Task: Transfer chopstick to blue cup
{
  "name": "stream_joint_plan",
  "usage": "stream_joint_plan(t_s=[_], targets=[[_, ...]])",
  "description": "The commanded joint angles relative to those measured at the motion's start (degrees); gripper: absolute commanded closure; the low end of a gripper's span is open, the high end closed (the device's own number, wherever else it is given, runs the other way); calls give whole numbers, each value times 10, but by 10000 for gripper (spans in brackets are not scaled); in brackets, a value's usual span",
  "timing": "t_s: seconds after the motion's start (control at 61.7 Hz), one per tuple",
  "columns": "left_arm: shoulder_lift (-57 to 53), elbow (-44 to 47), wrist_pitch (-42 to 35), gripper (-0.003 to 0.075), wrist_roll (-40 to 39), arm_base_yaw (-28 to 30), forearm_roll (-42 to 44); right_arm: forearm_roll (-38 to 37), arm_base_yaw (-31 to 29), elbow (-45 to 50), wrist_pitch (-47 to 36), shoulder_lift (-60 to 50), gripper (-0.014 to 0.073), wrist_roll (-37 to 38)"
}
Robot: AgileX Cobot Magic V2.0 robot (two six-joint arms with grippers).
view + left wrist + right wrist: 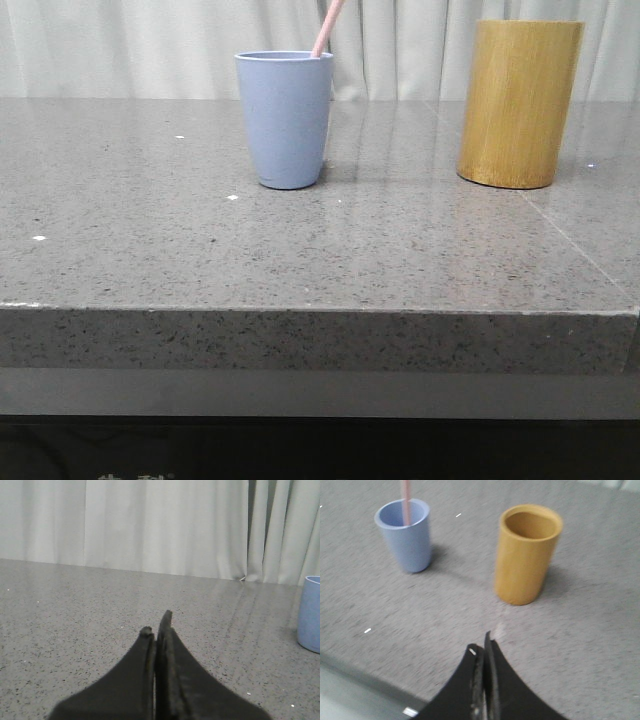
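Chopstick (328, 28), thin pale pink, stands tilted inside the matte grey-blue tapered cup (285, 120) on the speckled grey stone surface (300, 250). Yellow-brown bamboo cylinder (518, 103) stands upright, well apart to the cup's right. Left gripper (156, 624) and right gripper (481, 646): black fingers pressed together, holding nothing.

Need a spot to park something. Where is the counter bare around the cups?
Bare stone runs from the blue cup, with the chopstick standing in it, to the near counter edge, and all to its left. The gap between it and the bamboo cylinder is open too. Both the left gripper and right gripper are shut.
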Motion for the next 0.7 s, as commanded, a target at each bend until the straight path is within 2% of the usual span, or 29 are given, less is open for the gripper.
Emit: stream_joint_plan(t_s=[0.0,0.146,0.356,0.599,0.68], targets=[[-14,7,-42,739,-5,1,0,-13,-36,39,-110,-45,661,-7],[-14,7,-42,739,-5,1,0,-13,-81,165,-223,-142,661,-42],[-14,7,-42,739,-5,1,0,-10,-111,353,-377,-268,661,-44],[-14,7,-42,739,-5,1,0,-6,-121,475,-473,-331,661,-44],[-14,7,-42,739,-5,1,0,-5,-122,485,-464,-340,661,-44]])
